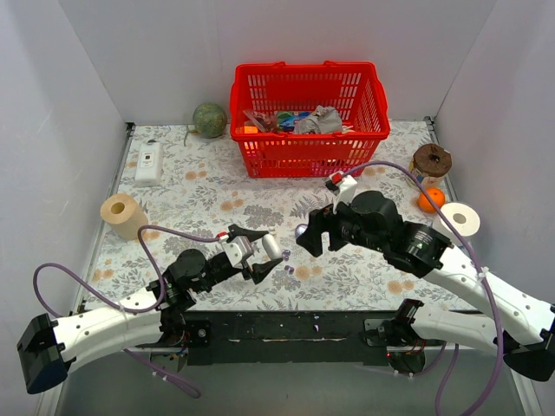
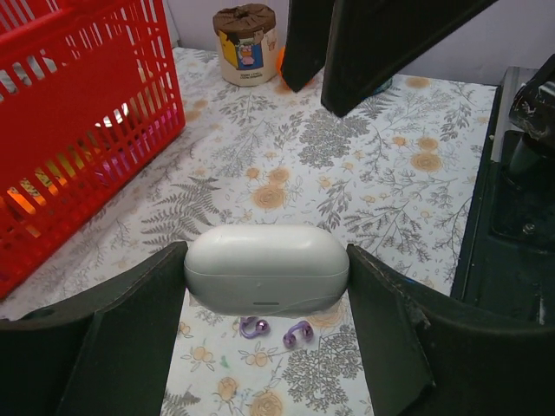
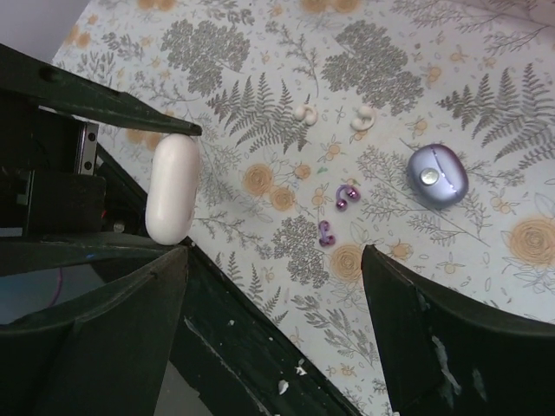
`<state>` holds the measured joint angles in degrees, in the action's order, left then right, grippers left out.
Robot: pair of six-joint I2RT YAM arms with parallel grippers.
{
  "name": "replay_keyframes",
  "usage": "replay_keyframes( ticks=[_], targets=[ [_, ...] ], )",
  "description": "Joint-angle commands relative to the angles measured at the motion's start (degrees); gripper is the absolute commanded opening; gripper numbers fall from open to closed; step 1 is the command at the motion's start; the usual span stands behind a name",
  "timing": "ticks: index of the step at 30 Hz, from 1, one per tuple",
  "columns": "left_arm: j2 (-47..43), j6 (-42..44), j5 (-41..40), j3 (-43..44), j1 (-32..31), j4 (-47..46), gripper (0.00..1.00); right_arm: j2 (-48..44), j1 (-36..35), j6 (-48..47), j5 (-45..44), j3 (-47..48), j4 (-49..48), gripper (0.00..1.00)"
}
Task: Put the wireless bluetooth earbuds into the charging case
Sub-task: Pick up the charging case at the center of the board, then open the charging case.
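Purple earbuds [image 3: 347, 194] are lying on the flowery worktop [image 3: 486, 95] near the middle of its near edge, close to the lavender charging case [image 3: 436, 176]. The right claw [image 3: 273, 260] is hanging over them with its fingers wide apart. The left claw [image 2: 264, 260] is squeezing a white oval case [image 2: 266, 267].

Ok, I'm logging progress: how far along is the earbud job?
Done: nothing; both purple earbuds lie on the table beside the lavender charging case. In hand: the left gripper, jaws shut, holds a white case instead, and the right gripper hangs open above. Left: seating both buds in the lavender case.
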<state>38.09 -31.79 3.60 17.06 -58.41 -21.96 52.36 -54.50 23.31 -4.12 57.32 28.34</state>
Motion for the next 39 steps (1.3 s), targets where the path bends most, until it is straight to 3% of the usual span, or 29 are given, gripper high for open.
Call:
replay_keyframes(
  ticks=[1,13,28,39],
  targets=[
    [0.8,7.8,0.5,0.3,-0.4,-3.1,0.0,2.0,-0.1,2.9,7.2,1.5,-3.5,0.88],
    [1.4,8.5,1.3,-0.8,-0.8,-4.2,0.0,8.7,-1.6,2.5,10.4,5.3,-5.9,0.94],
    [4.5,8.7,1.7,0.9,-1.9,-5.6,0.0,14.3,-2.6,1.9,11.4,6.0,-6.5,0.93],
    [3.8,8.2,1.4,0.8,-2.8,-5.8,0.0,14.9,-2.6,2.9,7.1,4.6,-4.7,0.92]
  ],
)
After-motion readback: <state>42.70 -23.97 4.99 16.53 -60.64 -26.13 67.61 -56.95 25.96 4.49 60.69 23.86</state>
